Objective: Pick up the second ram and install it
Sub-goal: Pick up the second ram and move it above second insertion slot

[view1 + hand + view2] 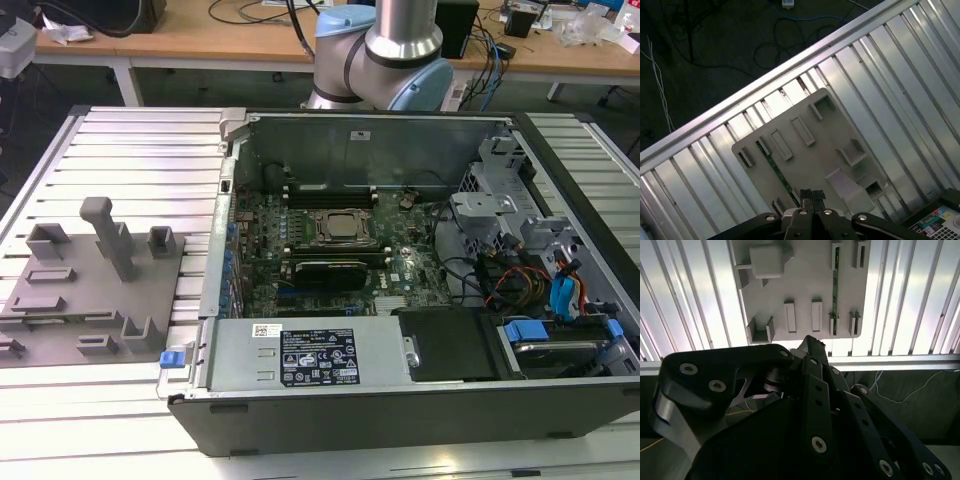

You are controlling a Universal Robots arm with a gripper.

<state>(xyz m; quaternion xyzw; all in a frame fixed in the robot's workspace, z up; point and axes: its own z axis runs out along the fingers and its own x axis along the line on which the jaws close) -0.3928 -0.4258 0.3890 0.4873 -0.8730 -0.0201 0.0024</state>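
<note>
Exterior view: a ribbed metal table (130,150), pale and slatted, with wooden benches (200,25) and cables behind it. Toward the exterior view's right, an open computer case (400,420) with the large green motherboard (300,230) exposed inside. Toward the exterior view's left, a gray fixture plate (90,310) flat on the table, with upright posts and brackets. At the upper middle of the frame, the arm (400,40), silver and light blue.

First wrist view: slatted table and gray plate from above, with dark floor (715,45) and loose cables beyond the table's edge. The second ram (776,172): a thin green strip, very narrow, lying along the plate between small brackets at its ends. Gripper (812,194) over the plate near one end of the strip, fingertips pressed together with nothing between them, clear of the ram.

Second wrist view: dark gripper body in the foreground, plate beyond. The ram (835,287) again a slim green stick with darker patches, seated in its brackets on the plate, parallel to a neighbouring bracket pair.
</note>
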